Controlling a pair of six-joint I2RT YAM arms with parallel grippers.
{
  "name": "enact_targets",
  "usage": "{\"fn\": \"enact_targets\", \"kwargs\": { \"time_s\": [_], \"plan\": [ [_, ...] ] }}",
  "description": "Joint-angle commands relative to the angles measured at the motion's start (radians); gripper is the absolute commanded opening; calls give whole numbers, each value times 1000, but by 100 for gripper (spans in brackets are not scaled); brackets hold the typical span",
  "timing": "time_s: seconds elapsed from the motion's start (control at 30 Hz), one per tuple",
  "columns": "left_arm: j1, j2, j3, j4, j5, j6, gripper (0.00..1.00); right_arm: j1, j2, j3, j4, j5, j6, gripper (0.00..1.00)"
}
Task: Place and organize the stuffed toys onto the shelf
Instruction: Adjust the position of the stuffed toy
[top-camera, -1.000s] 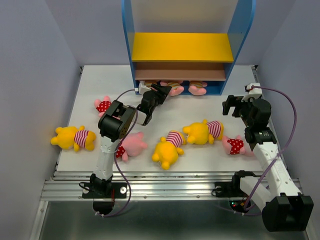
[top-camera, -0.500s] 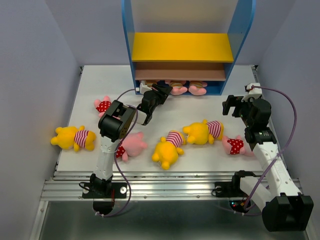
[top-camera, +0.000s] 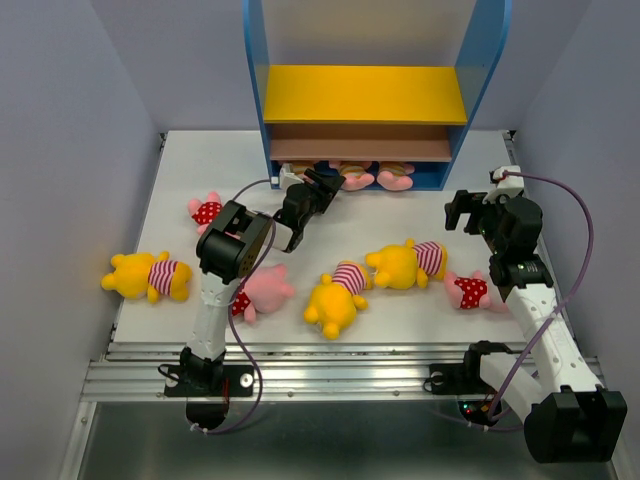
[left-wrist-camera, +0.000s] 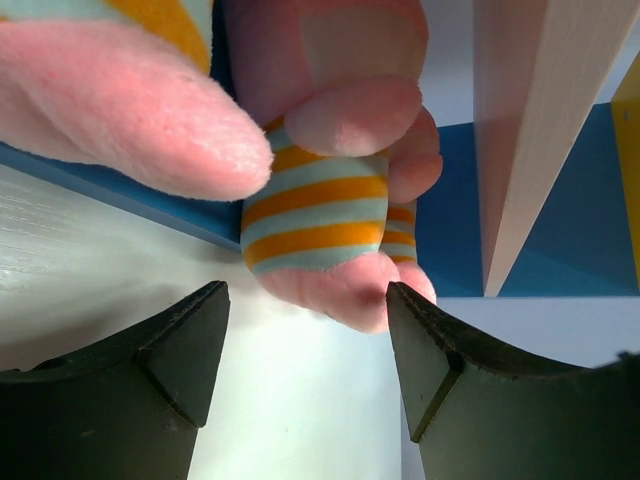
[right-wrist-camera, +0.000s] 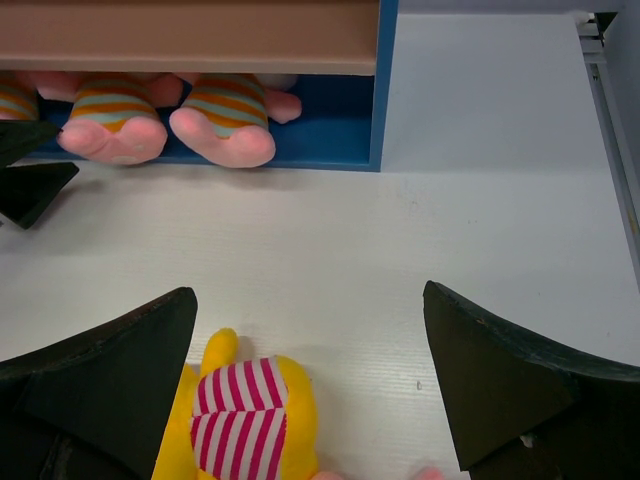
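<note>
The shelf (top-camera: 258, 90) stands at the back, its blue base (left-wrist-camera: 560, 220) holding three striped-shirt pigs (top-camera: 365, 178). My left gripper (top-camera: 318, 190) is at the base's left end, open. One pig (left-wrist-camera: 320, 215) hangs just beyond its fingertips (left-wrist-camera: 200, 330), not clamped. My right gripper (top-camera: 465, 212) hovers open over the table on the right, with a yellow bear (right-wrist-camera: 245, 425) below it and two pigs (right-wrist-camera: 225, 120) on the shelf base (right-wrist-camera: 385, 90) ahead. More stuffed toys lie on the table: bears (top-camera: 145, 275) (top-camera: 335, 300) (top-camera: 405, 262) and dotted pigs (top-camera: 207, 210) (top-camera: 470, 290).
Another pink pig (top-camera: 265, 290) lies partly under the left arm. Grey walls close in the white table (top-camera: 560, 200) on both sides. The yellow board (top-camera: 365, 95) and brown board (top-camera: 360, 148) carry nothing. A metal rail (top-camera: 330, 375) runs along the near edge.
The left gripper's jaws have spread a little wider at the shelf base. The right arm and the toys on the table have not moved.
</note>
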Motion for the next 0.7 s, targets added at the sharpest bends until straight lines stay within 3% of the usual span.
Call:
{"fn": "enact_targets", "kwargs": {
  "time_s": [0.0, 0.67],
  "plan": [
    [-12, -64, 16, 25, 9, 26, 74, -5, 0, -10, 60, 1, -10, 100],
    [-29, -39, 105, -14, 6, -32, 74, -5, 2, -11, 62, -6, -10, 100]
  ]
}}
